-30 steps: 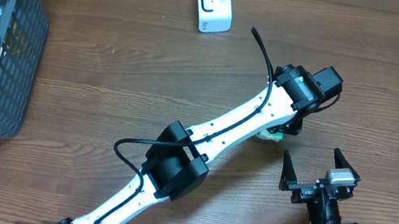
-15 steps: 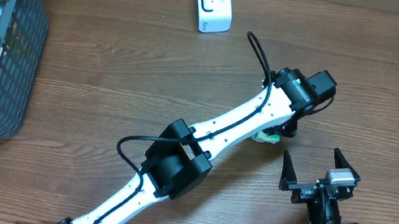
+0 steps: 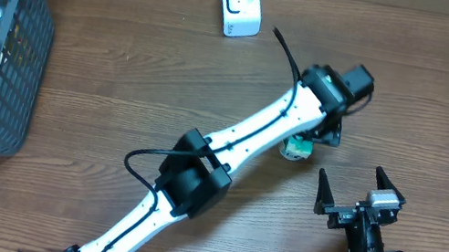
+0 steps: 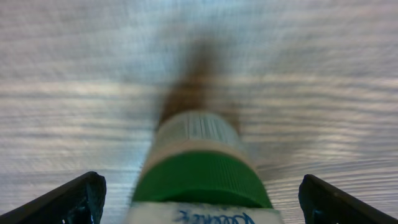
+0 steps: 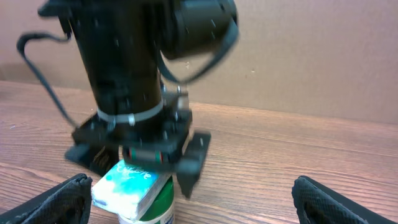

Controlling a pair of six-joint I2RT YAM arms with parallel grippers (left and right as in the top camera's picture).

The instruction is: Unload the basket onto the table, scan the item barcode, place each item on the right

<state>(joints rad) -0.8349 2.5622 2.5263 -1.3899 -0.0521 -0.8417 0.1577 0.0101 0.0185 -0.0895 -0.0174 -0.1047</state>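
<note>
The item (image 3: 297,148) is a white bottle with a green cap (image 4: 199,171) and a light blue pack (image 5: 127,180) lying against its top. It rests on the wooden table at centre right. My left gripper (image 3: 320,130) hangs directly over it, open, with its dark fingertips (image 4: 78,199) wide on either side and not touching it. In the right wrist view the left gripper (image 5: 140,158) stands just above the pack. My right gripper (image 3: 353,188) waits open and empty near the front edge, a little to the item's right. The barcode is not visible.
A white scanner stand (image 3: 240,5) sits at the back of the table. A dark plastic basket (image 3: 24,44) holding several packaged goods stands at the far left. The left arm (image 3: 239,147) lies diagonally across the table's middle.
My left gripper's jaws have spread wide and let go of the item, and the wrist has shifted slightly back and left. The right arm has not moved.
</note>
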